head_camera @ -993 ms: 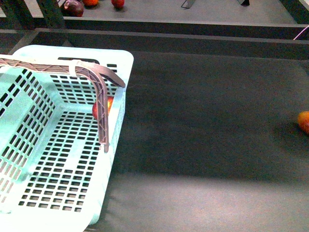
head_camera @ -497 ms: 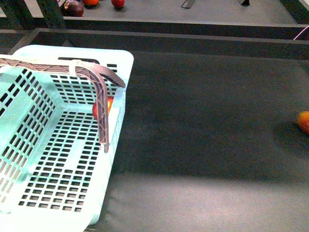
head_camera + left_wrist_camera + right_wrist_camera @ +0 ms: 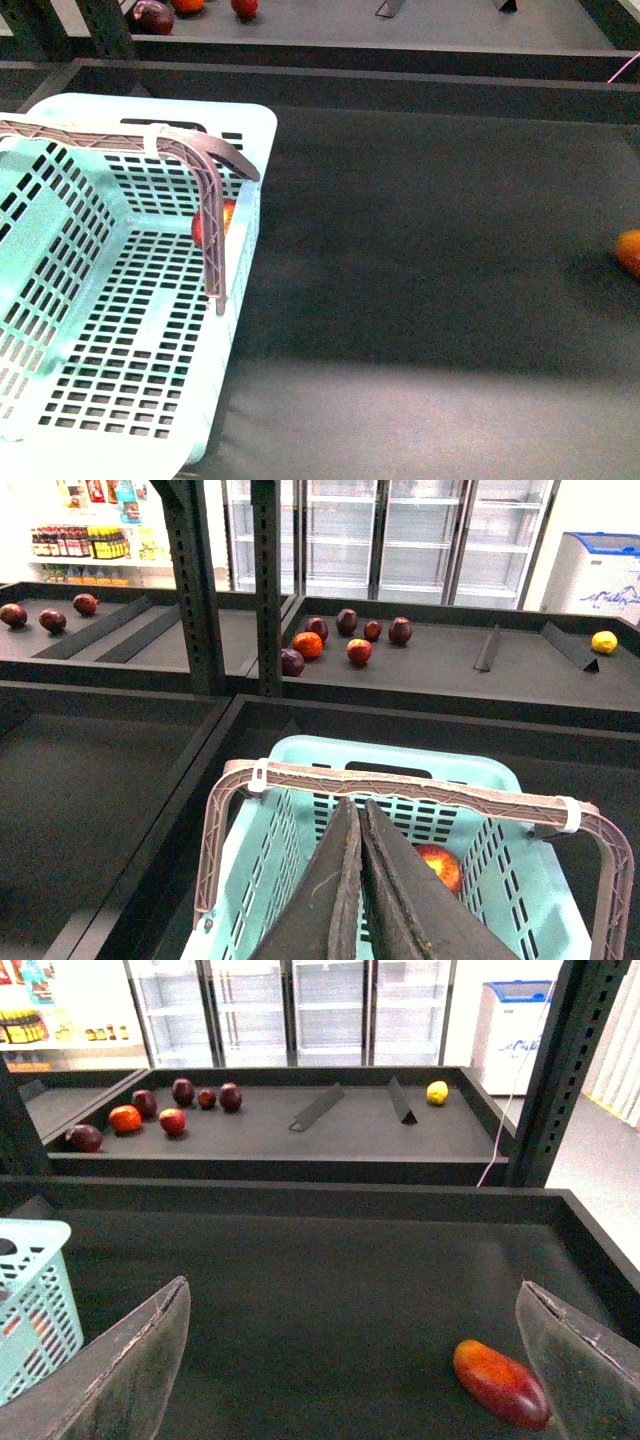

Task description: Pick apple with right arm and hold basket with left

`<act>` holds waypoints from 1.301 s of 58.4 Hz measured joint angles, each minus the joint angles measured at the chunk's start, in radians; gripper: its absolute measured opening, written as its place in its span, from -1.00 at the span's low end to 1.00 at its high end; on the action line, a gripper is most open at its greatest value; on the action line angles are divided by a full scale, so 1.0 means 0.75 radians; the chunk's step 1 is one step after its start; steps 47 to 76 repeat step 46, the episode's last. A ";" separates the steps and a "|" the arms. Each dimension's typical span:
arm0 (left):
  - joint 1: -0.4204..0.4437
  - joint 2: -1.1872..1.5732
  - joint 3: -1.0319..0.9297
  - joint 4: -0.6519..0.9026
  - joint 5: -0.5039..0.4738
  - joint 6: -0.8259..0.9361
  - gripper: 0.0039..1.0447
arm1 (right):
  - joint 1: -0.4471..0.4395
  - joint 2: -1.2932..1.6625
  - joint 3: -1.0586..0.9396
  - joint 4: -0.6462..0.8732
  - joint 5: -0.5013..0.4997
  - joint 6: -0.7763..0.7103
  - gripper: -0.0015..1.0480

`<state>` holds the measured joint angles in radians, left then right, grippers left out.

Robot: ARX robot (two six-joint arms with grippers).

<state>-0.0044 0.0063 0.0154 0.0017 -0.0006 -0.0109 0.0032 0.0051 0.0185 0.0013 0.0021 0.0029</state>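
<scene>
The basket [image 3: 120, 300] sits at the left of the dark tray floor [image 3: 430, 260], its ribbed handle [image 3: 205, 190] raised across it. The apple [image 3: 226, 217] lies inside the basket against the right wall, partly hidden behind the handle post in the front view; the left wrist view shows it on the slotted floor near the far wall. The left gripper [image 3: 360, 880] hangs above the basket with its fingers pressed together, holding nothing. The right gripper [image 3: 350, 1360] hovers over bare tray floor, jaws spread wide and empty. An elongated orange-red fruit [image 3: 500, 1383] lies near the right finger, well apart from the basket.
</scene>
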 joint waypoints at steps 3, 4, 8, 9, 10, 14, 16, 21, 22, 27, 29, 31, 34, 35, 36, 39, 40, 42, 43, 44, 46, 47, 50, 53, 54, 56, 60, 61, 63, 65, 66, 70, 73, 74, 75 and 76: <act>0.000 0.000 0.000 0.000 0.000 0.000 -0.94 | 0.000 0.000 0.000 0.000 0.000 0.000 0.83; 0.000 0.000 0.000 0.000 0.000 0.000 -0.94 | 0.000 0.000 0.000 0.000 0.000 0.000 0.83; 0.000 0.000 0.000 0.000 0.001 0.000 -0.94 | 0.000 0.000 0.000 0.000 0.000 0.000 0.83; 0.000 0.000 0.000 0.000 0.001 0.000 -0.94 | 0.000 0.000 0.000 0.000 0.000 0.000 0.83; 0.000 0.000 0.000 0.000 0.001 0.000 -0.94 | 0.000 0.000 0.000 0.000 0.000 0.000 0.83; 0.000 0.000 0.000 0.000 0.001 -0.001 -0.93 | 0.000 0.000 0.000 0.000 0.000 0.000 0.83; 0.000 0.000 0.000 0.000 0.000 0.000 -0.84 | 0.000 0.000 0.000 0.000 0.000 0.000 0.83; 0.000 0.000 0.000 0.000 0.001 0.000 -0.53 | 0.000 0.000 0.000 0.000 0.000 0.000 0.83; 0.000 0.000 0.000 0.000 0.001 0.000 -0.46 | 0.000 0.000 0.000 0.000 0.000 0.000 0.83; 0.000 0.000 0.000 0.000 0.000 0.000 -0.15 | 0.000 0.000 0.000 0.000 0.000 0.000 0.83; 0.000 0.000 0.000 0.000 0.000 0.000 -0.05 | 0.000 0.000 0.000 0.000 0.000 0.000 0.83; 0.000 0.000 0.000 0.000 0.001 0.000 0.05 | 0.000 0.000 0.000 0.000 0.000 0.000 0.83; 0.000 0.000 0.000 0.000 0.001 0.000 0.25 | 0.000 0.000 0.000 0.000 0.000 0.000 0.83; 0.000 0.000 0.000 0.000 0.001 0.000 0.29 | 0.000 0.000 0.000 0.000 0.000 0.000 0.83; 0.000 0.000 0.000 0.000 0.001 0.000 0.36 | 0.000 0.000 0.000 0.000 0.000 0.000 0.83; 0.000 0.000 0.000 0.000 0.001 0.000 0.53 | 0.000 0.000 0.000 0.000 0.000 0.000 0.83; 0.000 0.000 0.000 0.000 0.001 0.000 0.59 | 0.000 0.000 0.000 0.000 0.000 0.000 0.83; 0.000 0.000 0.000 0.000 0.000 0.000 0.73 | 0.000 0.000 0.000 0.000 0.000 0.000 0.83; 0.000 0.000 0.000 0.000 0.001 0.000 0.79 | 0.000 0.000 0.000 0.000 0.000 0.000 0.83; 0.000 0.000 0.000 0.000 0.001 0.000 0.83 | 0.000 0.000 0.000 0.000 0.000 0.000 0.83; 0.000 0.000 0.000 0.000 0.001 0.003 0.91 | 0.000 0.000 0.000 0.000 0.000 0.000 0.83; 0.000 0.000 0.000 0.000 0.001 0.003 0.91 | 0.000 0.000 0.000 0.000 0.000 0.000 0.83; 0.000 0.000 0.000 0.000 0.001 0.003 0.91 | 0.000 0.000 0.000 0.000 0.000 0.000 0.83; 0.000 0.000 0.000 0.000 0.001 0.003 0.91 | 0.000 0.000 0.000 0.000 0.000 0.000 0.83; 0.000 0.000 0.000 0.000 0.001 0.003 0.91 | 0.000 0.000 0.000 0.000 0.000 0.000 0.83; 0.000 0.000 0.000 0.000 0.001 0.003 0.91 | 0.000 0.000 0.000 0.000 0.000 0.000 0.83; 0.000 0.000 0.000 0.000 0.001 0.003 0.91 | 0.000 0.000 0.000 0.000 0.000 0.000 0.83; 0.000 0.000 0.000 0.000 0.001 0.003 0.91 | 0.000 0.000 0.000 0.000 0.000 0.000 0.83; 0.000 0.000 0.000 0.000 0.001 0.003 0.91 | 0.000 0.000 0.000 0.000 0.000 0.000 0.83; 0.000 0.000 0.000 0.000 0.001 0.003 0.91 | 0.000 0.000 0.000 0.000 0.000 0.000 0.83; 0.000 0.000 0.000 0.000 0.001 0.003 0.91 | 0.000 0.000 0.000 0.000 0.000 0.000 0.83; 0.000 0.000 0.000 0.000 0.001 0.003 0.91 | 0.000 0.000 0.000 0.000 0.000 0.000 0.83; 0.000 0.000 0.000 0.000 0.001 0.003 0.91 | 0.000 0.000 0.000 0.000 0.000 0.000 0.83; 0.000 0.000 0.000 0.000 0.001 0.003 0.91 | 0.000 0.000 0.000 0.000 0.000 0.000 0.83; 0.000 0.000 0.000 0.000 0.001 0.003 0.91 | 0.000 0.000 0.000 0.000 0.000 0.000 0.83; 0.000 0.000 0.000 0.000 0.001 0.003 0.91 | 0.000 0.000 0.000 0.000 0.000 0.000 0.83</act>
